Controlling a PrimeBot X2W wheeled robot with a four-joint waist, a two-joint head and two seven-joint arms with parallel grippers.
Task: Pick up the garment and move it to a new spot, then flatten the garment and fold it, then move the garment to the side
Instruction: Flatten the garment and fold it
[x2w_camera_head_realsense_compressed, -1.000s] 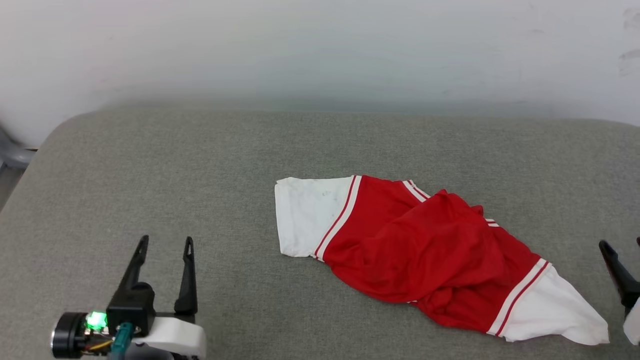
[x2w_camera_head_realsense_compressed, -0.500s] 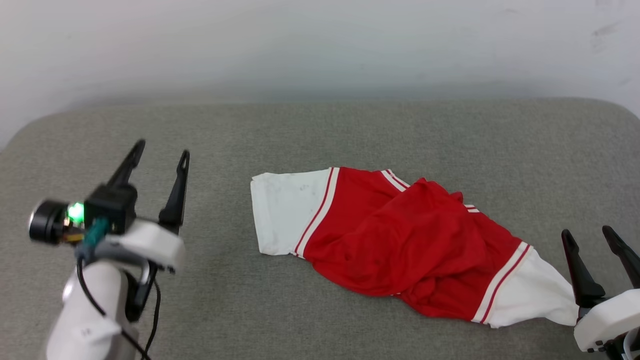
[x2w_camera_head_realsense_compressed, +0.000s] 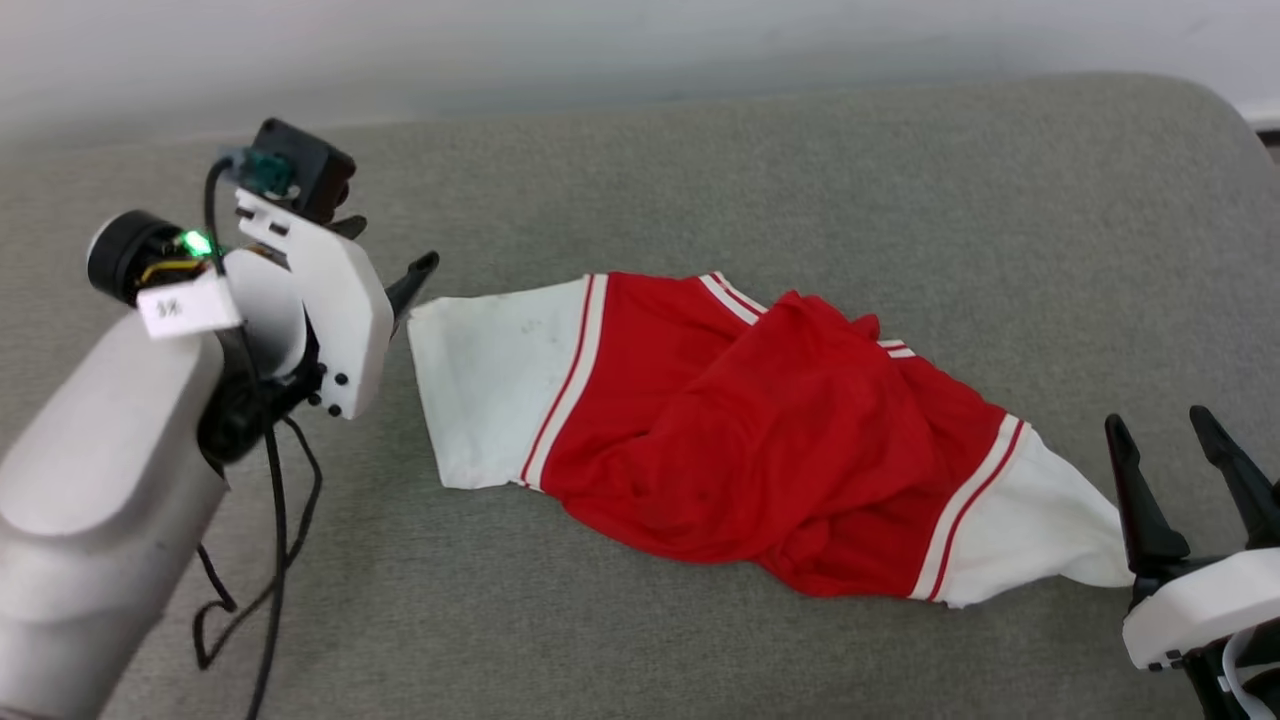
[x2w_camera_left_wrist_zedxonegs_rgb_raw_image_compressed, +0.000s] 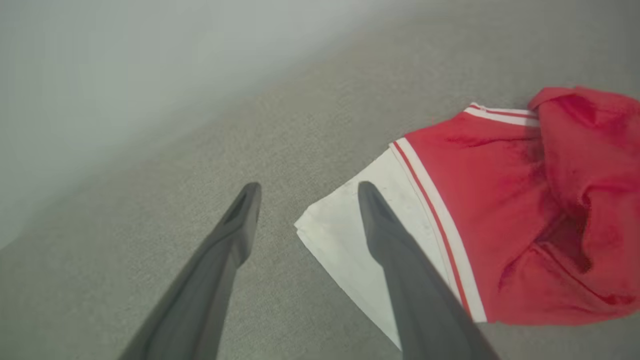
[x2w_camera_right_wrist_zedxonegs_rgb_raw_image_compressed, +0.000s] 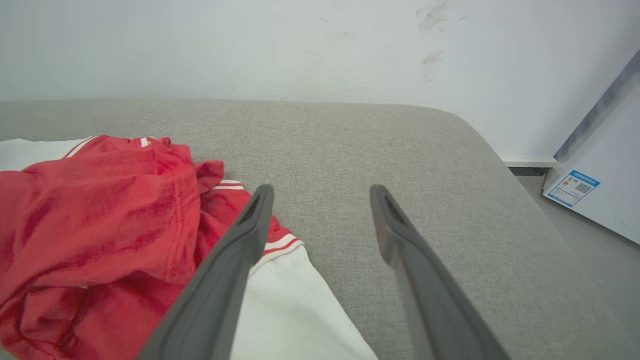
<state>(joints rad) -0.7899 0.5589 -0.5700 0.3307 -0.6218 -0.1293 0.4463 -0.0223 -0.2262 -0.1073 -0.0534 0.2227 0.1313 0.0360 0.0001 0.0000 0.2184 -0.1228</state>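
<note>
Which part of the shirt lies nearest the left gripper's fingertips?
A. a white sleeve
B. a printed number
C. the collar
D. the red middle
A: in the left wrist view, a corner of the shirt's white sleeve shows between the open left gripper's fingers.

This is a bare indoor room staged like a corner of a home, more a test room than a lived-in house. A broad upholstered pad (x2w_camera_head_realsense_compressed: 700, 150) in grey woven fabric, with rounded corners, resembles a sofa seat or mattress. The garment (x2w_camera_head_realsense_compressed: 760, 440) lies on it. Directly behind the pad is a plain white wall (x2w_camera_right_wrist_zedxonegs_rgb_raw_image_compressed: 250, 45) with scuff marks (x2w_camera_right_wrist_zedxonegs_rgb_raw_image_compressed: 432, 65). Past the pad's right end are a smooth grey floor (x2w_camera_right_wrist_zedxonegs_rgb_raw_image_compressed: 615, 270) and a white panel (x2w_camera_right_wrist_zedxonegs_rgb_raw_image_compressed: 610, 165) bearing a blue label (x2w_camera_right_wrist_zedxonegs_rgb_raw_image_compressed: 571, 187) with a QR code.
</note>
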